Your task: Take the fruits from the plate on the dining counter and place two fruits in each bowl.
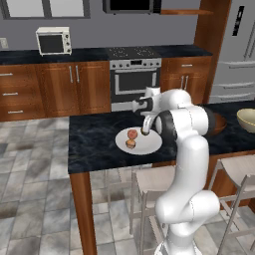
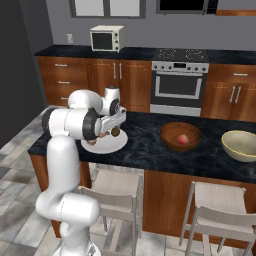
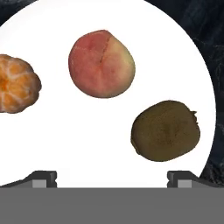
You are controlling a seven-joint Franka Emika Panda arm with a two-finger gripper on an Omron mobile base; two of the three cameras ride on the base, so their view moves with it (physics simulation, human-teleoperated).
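White plate (image 3: pixel 175 57), three fruits (image 3: pixel 101 63)

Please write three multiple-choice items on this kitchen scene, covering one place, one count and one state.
1. Where does the one fruit already moved lie? A in the wooden bowl; B in the cream bowl; C on the floor.
2. How many fruits lie on the plate? A one; B three; C five.
3. How is the gripper? A shut on a fruit; B open above the plate; C resting in a bowl.

Key: 1 A, a reddish fruit sits in the wooden bowl. 2 B, peach, orange and kiwi lie on the plate. 3 B, the gripper tips stand wide apart, holding nothing.
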